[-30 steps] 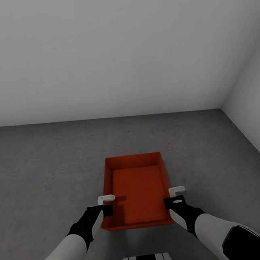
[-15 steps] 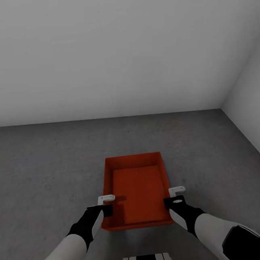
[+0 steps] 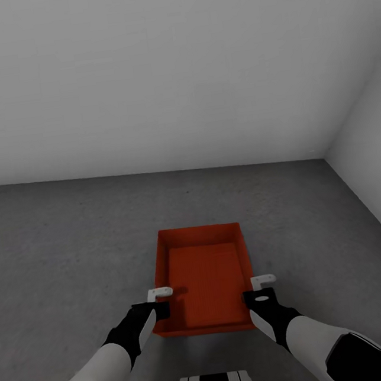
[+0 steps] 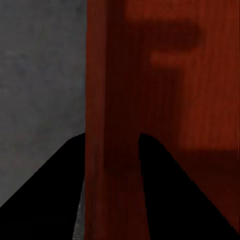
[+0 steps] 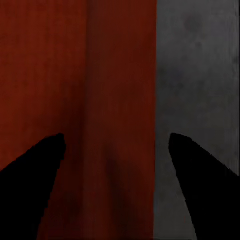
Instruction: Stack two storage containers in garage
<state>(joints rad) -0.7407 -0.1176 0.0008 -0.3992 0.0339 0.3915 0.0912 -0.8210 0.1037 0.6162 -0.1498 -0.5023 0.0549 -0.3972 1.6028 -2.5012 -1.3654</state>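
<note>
Head view: an orange bin sits low over the grey concrete floor near the white wall, with the left gripper at its left wall and the right gripper at its right, both letting go of it; whether it rests on the floor I cannot tell. Left wrist view: the dark fingers straddle the bin wall, open around it, floor beside. Right wrist view: the fingers stand spread either side of the bin wall, apart from it, so this side looks released, floor outside.
</note>
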